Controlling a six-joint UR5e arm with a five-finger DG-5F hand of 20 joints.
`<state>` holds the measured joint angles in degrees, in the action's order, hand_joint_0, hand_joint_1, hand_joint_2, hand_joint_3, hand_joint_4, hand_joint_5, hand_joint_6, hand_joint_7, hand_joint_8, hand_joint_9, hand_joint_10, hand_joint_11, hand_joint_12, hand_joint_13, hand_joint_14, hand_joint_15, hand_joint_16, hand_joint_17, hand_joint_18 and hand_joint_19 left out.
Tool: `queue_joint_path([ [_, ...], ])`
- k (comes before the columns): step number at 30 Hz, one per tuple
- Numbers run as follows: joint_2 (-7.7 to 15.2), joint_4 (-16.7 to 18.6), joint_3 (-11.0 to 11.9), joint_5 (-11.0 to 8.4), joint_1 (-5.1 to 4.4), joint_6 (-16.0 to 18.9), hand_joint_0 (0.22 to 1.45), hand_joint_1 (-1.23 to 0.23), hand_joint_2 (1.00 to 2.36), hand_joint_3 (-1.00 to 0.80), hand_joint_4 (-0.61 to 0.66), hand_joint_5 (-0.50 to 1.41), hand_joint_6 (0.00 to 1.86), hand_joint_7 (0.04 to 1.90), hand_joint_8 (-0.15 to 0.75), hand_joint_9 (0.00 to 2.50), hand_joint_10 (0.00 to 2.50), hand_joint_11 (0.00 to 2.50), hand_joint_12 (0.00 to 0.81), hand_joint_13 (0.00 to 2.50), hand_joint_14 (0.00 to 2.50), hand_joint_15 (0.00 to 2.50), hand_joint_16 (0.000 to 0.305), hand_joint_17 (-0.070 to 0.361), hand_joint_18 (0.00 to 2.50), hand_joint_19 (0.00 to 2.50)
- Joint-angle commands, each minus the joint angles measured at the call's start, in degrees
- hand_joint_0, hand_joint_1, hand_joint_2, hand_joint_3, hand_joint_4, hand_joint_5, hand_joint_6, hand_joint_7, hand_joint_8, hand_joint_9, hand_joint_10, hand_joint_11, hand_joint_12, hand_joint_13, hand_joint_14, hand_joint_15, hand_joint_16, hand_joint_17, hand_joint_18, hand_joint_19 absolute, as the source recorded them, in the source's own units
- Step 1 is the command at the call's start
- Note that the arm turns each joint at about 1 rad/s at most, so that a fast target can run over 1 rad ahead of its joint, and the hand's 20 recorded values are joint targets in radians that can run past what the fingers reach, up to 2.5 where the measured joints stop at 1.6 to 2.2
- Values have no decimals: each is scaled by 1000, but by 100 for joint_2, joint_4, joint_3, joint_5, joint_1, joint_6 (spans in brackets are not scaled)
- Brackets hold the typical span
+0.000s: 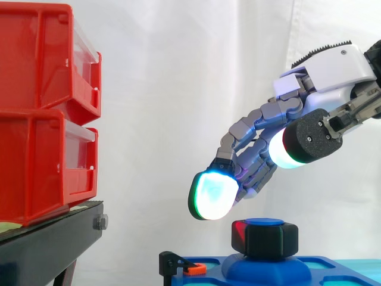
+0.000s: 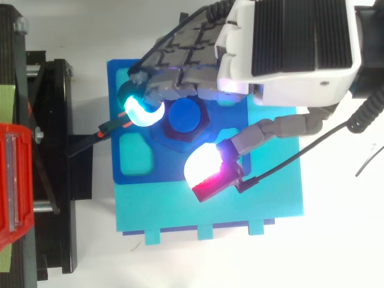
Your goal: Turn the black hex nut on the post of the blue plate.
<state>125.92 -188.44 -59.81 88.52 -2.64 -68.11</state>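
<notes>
Hovering just above the nut point(image 1: 265, 238) on the blue plate point(image 2: 129, 114), the hand point(image 1: 262, 149) is spread wide, holding nothing.

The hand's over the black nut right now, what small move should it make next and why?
Probably lower the hand straight down a little. In the side view its open fingertips sit higher than the black hex nut; from above, a fingertip and the thumb flank it, ready to close.

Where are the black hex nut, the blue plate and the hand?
black hex nut point(image 1: 268, 240): side view, on its front side face.
blue plate point(image 2: 168, 169): top view, on bare surface near its lower edge.
hand point(image 2: 294, 42): top view, on the ribbed back cover above the fingers.
</notes>
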Motion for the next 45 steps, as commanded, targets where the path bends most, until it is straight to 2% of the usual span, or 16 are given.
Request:
queue_joint_path([
  [1,-6,10,-4,33,18,0,480,-385,1000,-500,209,-198,501,623,270,448,0,0,401,463,0,0,61,136,518,175],
  [7,3,1,-4,95,45,-9,480,-385,1000,-500,208,-196,501,631,270,451,0,0,401,470,0,0,61,137,529,176],
  [8,-6,-43,-4,156,71,-26,480,-385,1000,-500,208,-196,501,631,269,451,0,0,401,471,0,0,61,137,530,179],
  [14,-6,-78,-4,200,89,-62,481,-385,1000,-500,207,-196,501,633,271,451,0,0,402,473,0,0,61,137,533,177],
  [30,-6,-210,-4,359,221,-132,481,-384,1000,-500,210,-195,501,640,271,456,0,0,402,479,0,0,61,137,541,185],
  [40,-6,-298,-4,482,335,-211,481,-385,1000,-500,211,-194,501,649,272,462,0,0,403,485,1,0,61,137,546,188],
  [45,-6,-421,31,605,440,-264,482,-385,1000,-500,211,-194,501,647,273,463,0,0,403,493,0,0,61,137,552,191],
])
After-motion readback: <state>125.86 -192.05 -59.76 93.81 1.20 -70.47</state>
